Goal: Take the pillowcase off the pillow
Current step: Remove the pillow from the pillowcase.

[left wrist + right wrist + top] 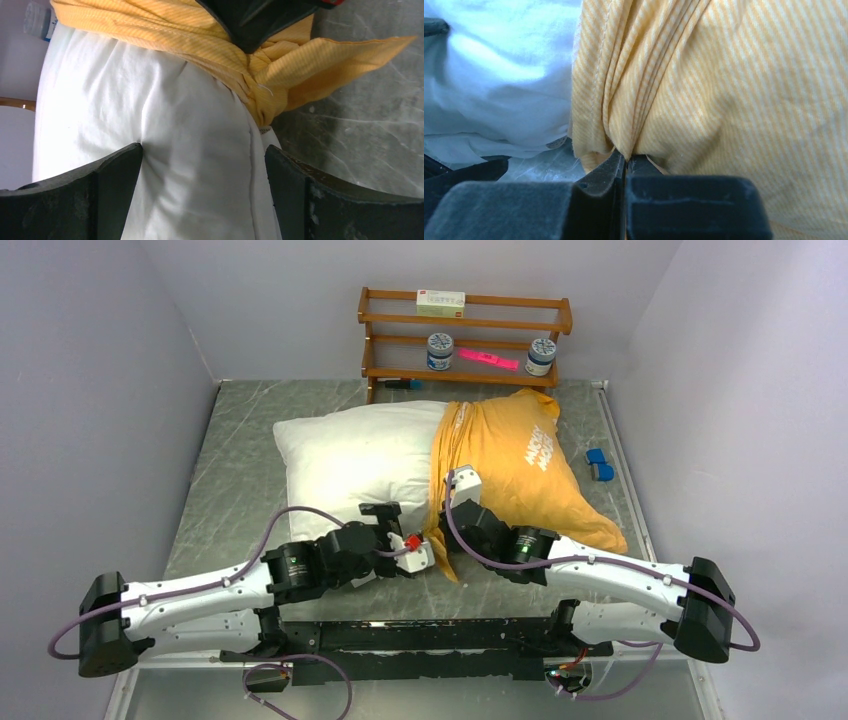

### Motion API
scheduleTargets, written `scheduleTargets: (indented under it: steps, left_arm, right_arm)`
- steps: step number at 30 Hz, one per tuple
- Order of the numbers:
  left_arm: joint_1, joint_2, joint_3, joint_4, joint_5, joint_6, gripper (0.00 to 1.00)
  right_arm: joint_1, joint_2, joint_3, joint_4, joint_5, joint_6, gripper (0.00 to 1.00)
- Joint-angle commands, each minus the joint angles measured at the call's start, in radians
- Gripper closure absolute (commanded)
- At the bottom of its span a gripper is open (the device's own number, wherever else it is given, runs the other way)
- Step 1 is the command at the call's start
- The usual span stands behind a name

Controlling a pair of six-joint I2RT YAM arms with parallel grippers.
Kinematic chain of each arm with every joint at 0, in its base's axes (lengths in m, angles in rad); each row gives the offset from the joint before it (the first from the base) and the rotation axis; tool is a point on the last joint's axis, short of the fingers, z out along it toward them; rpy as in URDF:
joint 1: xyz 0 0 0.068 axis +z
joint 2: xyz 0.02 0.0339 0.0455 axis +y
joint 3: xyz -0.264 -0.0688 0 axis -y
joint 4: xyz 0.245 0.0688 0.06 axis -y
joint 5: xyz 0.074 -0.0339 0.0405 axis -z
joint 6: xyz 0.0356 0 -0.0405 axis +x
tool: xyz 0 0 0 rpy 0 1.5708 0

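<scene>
The white pillow (350, 455) lies across the table's middle. The orange-yellow pillowcase (515, 455) covers its right half, bunched at the open edge, with white lettering facing up. My right gripper (446, 532) is shut on a fold of the pillowcase's open edge (624, 115) at the near side, its jaws pressed together (625, 161). My left gripper (405, 532) is open right beside it, its fingers (100, 192) straddling the bare pillow's near edge (200, 165). The bunched pillowcase (260, 75) lies just beyond them. The pillow's right half is hidden inside the case.
A wooden rack (465, 335) stands at the back with two jars, a pink item and a box. Two small blue blocks (600, 465) lie right of the pillow. A dark marker (402, 384) lies under the rack. Grey walls close in on both sides.
</scene>
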Motion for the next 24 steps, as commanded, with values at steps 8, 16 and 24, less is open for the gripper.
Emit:
scheduleTargets:
  steps: [8,16,24]
  left_arm:
    - [-0.005,0.174,-0.036,0.246,-0.22,0.034,0.1]
    - [-0.004,0.132,-0.083,0.272,-0.267,0.058,0.69]
    - [0.037,0.045,-0.107,0.285,-0.306,0.076,0.95]
  right_arm:
    - [-0.008,-0.051,0.04,0.039,0.028,-0.03,1.0]
    - [-0.022,-0.085,0.036,-0.02,0.066,-0.03,1.0]
    - [-0.059,-0.118,0.046,-0.115,0.12,-0.037,1.0]
